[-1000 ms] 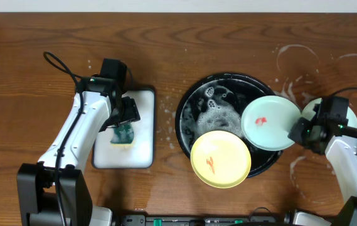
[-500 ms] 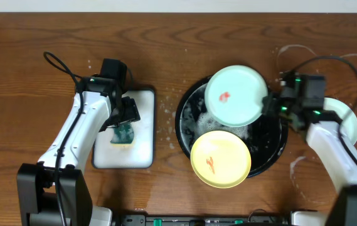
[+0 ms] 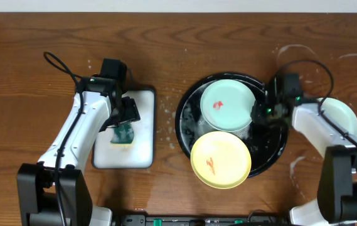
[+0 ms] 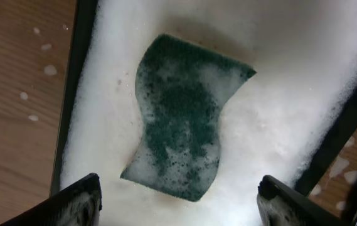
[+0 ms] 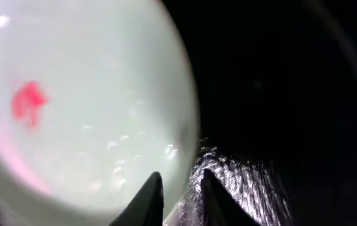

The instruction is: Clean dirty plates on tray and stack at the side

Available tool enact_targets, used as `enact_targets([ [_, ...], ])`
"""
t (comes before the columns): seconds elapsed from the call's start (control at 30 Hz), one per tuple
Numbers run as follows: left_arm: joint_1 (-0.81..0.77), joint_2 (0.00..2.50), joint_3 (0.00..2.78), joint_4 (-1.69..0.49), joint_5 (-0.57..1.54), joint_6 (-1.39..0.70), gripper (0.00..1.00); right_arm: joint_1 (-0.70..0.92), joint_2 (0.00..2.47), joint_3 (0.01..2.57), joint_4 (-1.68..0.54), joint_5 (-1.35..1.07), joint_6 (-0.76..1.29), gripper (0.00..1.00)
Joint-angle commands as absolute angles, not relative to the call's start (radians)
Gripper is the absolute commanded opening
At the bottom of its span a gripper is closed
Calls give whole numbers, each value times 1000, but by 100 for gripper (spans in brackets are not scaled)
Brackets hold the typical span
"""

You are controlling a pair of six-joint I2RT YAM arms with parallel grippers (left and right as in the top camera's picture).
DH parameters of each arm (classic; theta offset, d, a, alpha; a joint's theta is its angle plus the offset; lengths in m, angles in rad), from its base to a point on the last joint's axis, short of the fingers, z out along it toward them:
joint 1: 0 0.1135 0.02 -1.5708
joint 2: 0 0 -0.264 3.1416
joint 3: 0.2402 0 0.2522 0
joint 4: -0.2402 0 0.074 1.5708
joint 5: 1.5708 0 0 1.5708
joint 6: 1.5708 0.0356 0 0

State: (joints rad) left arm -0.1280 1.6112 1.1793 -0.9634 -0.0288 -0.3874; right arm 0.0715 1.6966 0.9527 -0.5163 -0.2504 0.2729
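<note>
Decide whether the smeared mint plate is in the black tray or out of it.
In. Seen from overhead, the mint plate is inside the rim of the tray, its edge between the fingers of the right gripper.

Three plates are in view: two mint-green and one yellow. The first mint-green plate [image 3: 227, 105] lies at 12 o'clock in the one round black tray [image 3: 273, 147]. The second mint-green plate [image 3: 342, 116] sits at 3 o'clock on the worktop [image 3: 27, 63]. The yellow plate [image 3: 221, 159] is at 6 o'clock on the tray. Two plates carry one red smear each. At 9 o'clock there is one white tray [image 3: 142, 154] with one green sponge [image 3: 124, 134]. There are two tools, the left tool [image 3: 123, 123] and the right tool [image 3: 261, 112].
</note>
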Motion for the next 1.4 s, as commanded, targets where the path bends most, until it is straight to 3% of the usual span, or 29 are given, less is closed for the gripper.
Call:
enact_targets([
  [0.0, -125, 1614, 1176, -966, -33, -382, 81, 83, 1640, 1136, -651, -234, 118, 20],
  [0.13, -125, 1614, 1176, -916, -33, -383, 81, 87, 1641, 1254, -772, -191, 65, 24],
  [0.33, -125, 1614, 1176, -944, 20, -383, 81, 77, 1679, 1214, -766, -146, 127, 33],
  [0.5, -125, 1614, 1176, -944, 19, -382, 80, 80, 1783, 1190, -736, -139, 109, 32],
  [0.63, -125, 1614, 1176, -936, 19, -382, 81, 80, 1870, 1190, -695, -131, 96, 26],
  [0.8, -125, 1614, 1176, -933, 14, -382, 80, 80, 1940, 1190, -650, -132, 96, 12],
  [0.87, -125, 1614, 1175, -933, 10, -382, 80, 81, 1949, 1190, -651, -131, 96, 1],
  [0.97, -125, 1614, 1170, -913, -18, -382, 79, 81, 1945, 1190, -655, -131, 96, 1],
  [1.03, -125, 1614, 1153, -887, -36, -382, 73, 81, 1945, 1190, -659, -131, 96, 1],
  [1.23, -125, 1618, 1011, -739, -87, -383, 64, 81, 1945, 1190, -677, -131, 96, 1],
  [1.37, -125, 1631, 918, -585, -97, -382, 48, 81, 1945, 1190, -682, -131, 96, 1],
])
